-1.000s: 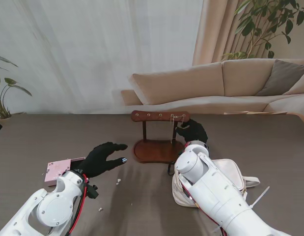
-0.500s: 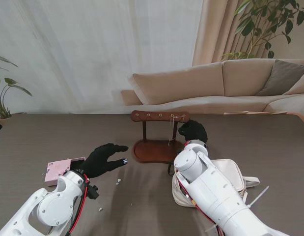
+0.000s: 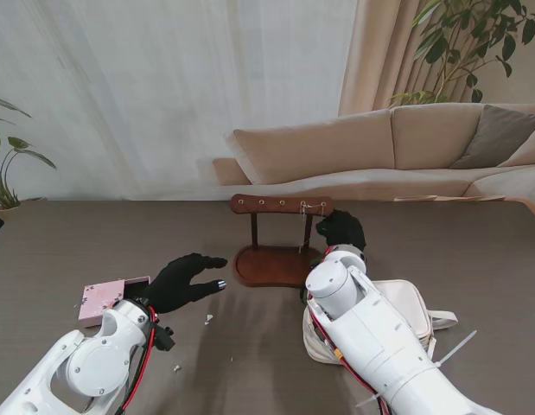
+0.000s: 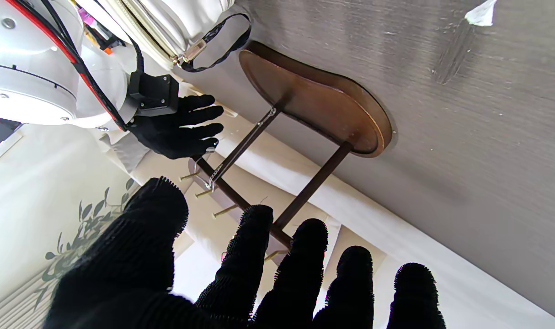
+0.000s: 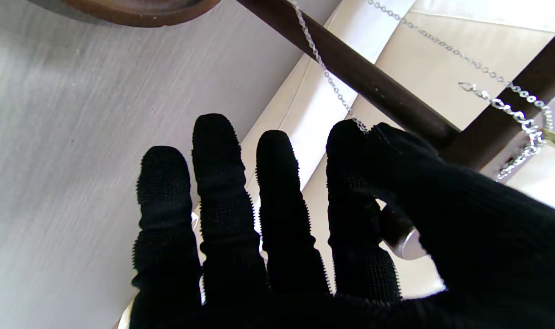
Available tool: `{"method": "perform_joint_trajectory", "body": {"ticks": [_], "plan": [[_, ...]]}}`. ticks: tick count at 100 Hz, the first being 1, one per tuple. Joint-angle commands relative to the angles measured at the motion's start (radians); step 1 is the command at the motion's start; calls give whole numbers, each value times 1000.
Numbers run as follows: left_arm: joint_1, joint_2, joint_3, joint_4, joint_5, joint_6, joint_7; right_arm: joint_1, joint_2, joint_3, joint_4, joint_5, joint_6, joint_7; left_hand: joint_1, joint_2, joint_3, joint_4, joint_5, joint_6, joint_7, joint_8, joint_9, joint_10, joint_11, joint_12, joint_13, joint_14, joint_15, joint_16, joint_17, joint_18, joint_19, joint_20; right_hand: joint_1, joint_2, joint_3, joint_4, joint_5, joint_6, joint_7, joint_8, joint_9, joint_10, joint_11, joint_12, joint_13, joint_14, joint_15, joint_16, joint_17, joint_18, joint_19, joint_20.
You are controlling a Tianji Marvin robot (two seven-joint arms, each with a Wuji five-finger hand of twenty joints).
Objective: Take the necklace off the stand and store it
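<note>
The dark wooden stand (image 3: 280, 264) has an oval base, two posts and a crossbar with pegs. A thin silver necklace (image 3: 302, 226) hangs from a peg near the crossbar's right end, down along the right post. My right hand (image 3: 340, 230) is at that end. In the right wrist view its thumb and index finger pinch the necklace (image 5: 325, 73) beside the post (image 5: 373, 87), with the other fingers (image 5: 218, 183) straight. My left hand (image 3: 185, 278) hovers open to the left of the base, fingers spread (image 4: 259, 274), and looks at the stand (image 4: 314, 105).
A small pink box (image 3: 103, 301) lies on the table beside my left wrist. A white zip pouch (image 3: 397, 311) with a dark strap lies under my right forearm, to the right of the stand. Small white scraps (image 3: 208, 318) lie near the left hand. A sofa stands beyond the table.
My right hand has crept slightly farther along the crossbar's right end. My left hand has shifted a touch toward the stand. The necklace still hangs on its peg.
</note>
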Motion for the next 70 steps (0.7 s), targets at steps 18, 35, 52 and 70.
{"method": "perform_joint_trajectory", "body": {"ticks": [18, 35, 52, 70], "plan": [[2, 0, 0, -9, -8, 9, -27, -12, -8, 6, -39, 6, -13, 4, 14, 48, -28, 38, 14, 2, 0, 5, 12, 7, -4, 0, 12, -4, 11, 9, -15, -13, -4, -2, 26, 10, 88, -38, 38, -16, 40, 61, 89, -18, 17, 43, 73, 1, 25, 16, -123, 15, 62, -25], [2, 1, 0, -11, -11, 12, -33, -26, -5, 20, -73, 19, -13, 3, 19, 52, -36, 39, 18, 3, 2, 5, 11, 6, -4, 0, 11, -4, 13, 10, -16, -13, -4, -1, 30, 7, 97, -41, 41, 19, 38, 72, 126, -19, 5, 51, 105, 6, 31, 19, -108, 19, 73, -30], [3, 1, -1, -12, -13, 14, -36, -36, 0, 30, -101, 23, -8, 9, 22, 55, -43, 39, 16, 3, 0, 5, 11, 9, -4, 0, 10, -5, 14, 10, -17, -14, -4, -1, 29, 7, 98, -42, 45, 34, 37, 75, 158, -22, -5, 57, 130, 7, 32, 21, -93, 23, 83, -33], [3, 2, -1, -12, -16, 13, -41, -44, 4, 37, -122, 21, -1, 11, 26, 58, -50, 40, 16, 5, 0, 5, 9, 10, -5, -1, 9, -3, 15, 11, -16, -14, -4, 0, 31, 8, 97, -42, 46, 39, 36, 75, 168, -19, -12, 63, 142, 10, 32, 22, -86, 24, 89, -37]]}}
